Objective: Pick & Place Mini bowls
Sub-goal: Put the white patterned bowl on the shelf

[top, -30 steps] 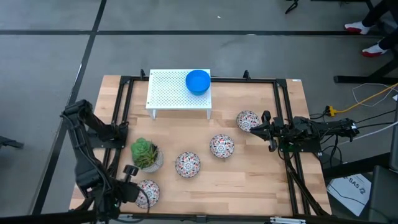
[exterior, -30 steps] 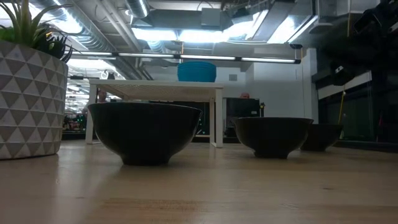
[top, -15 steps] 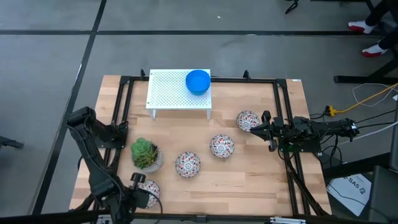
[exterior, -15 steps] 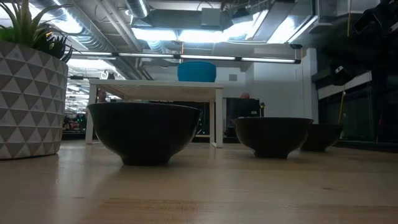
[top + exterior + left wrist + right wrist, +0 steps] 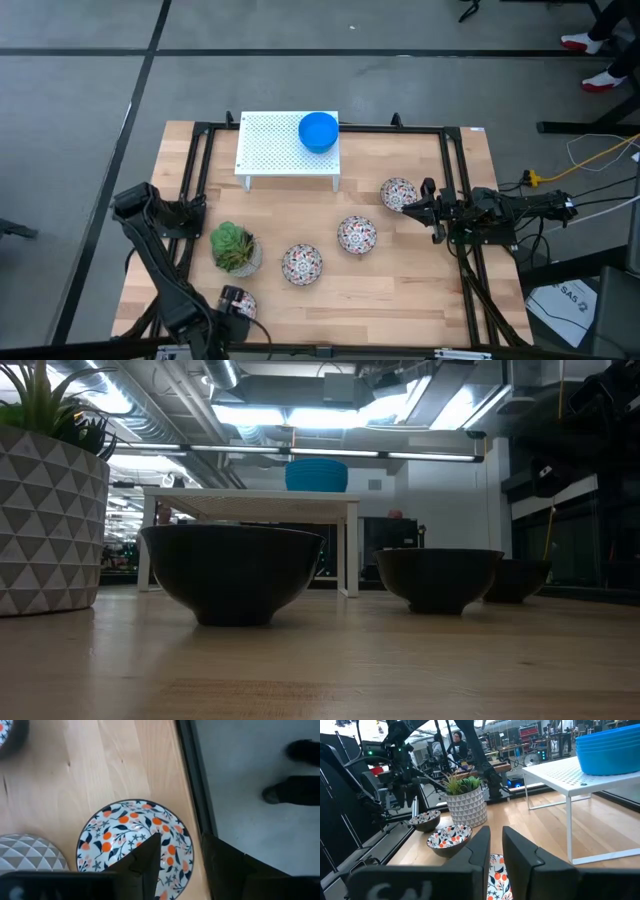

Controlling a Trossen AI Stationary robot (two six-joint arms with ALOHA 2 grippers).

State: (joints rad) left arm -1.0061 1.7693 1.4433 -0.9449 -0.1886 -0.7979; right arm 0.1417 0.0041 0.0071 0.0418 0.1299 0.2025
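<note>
Several white mini bowls with a red-and-dark floral pattern sit on the wooden table: one at the right [image 5: 398, 193], two in the middle [image 5: 356, 235] [image 5: 301, 264], and one at the near left corner [image 5: 132, 845]. A blue mini bowl [image 5: 319, 131] sits on the white perforated stand [image 5: 270, 150]. My left gripper [image 5: 181, 862] hangs open over the near left bowl, pointing steeply down. One finger [image 5: 145, 862] is over the bowl's inside and the other [image 5: 220, 867] is outside its rim. My right gripper [image 5: 496, 847] rests level and slightly open beside the right bowl [image 5: 497, 870], holding nothing.
A potted succulent [image 5: 234, 248] in a triangle-patterned pot stands just beyond the near left bowl, close to my left gripper. A black frame rail [image 5: 197, 785] runs along the table's edge beside that bowl. Bare wood lies in the table's near middle and right.
My left arm has swung toward the table's near edge and come down over the near left bowl, so it now covers most of that bowl in the high view. The bowls and my right arm have kept still.
</note>
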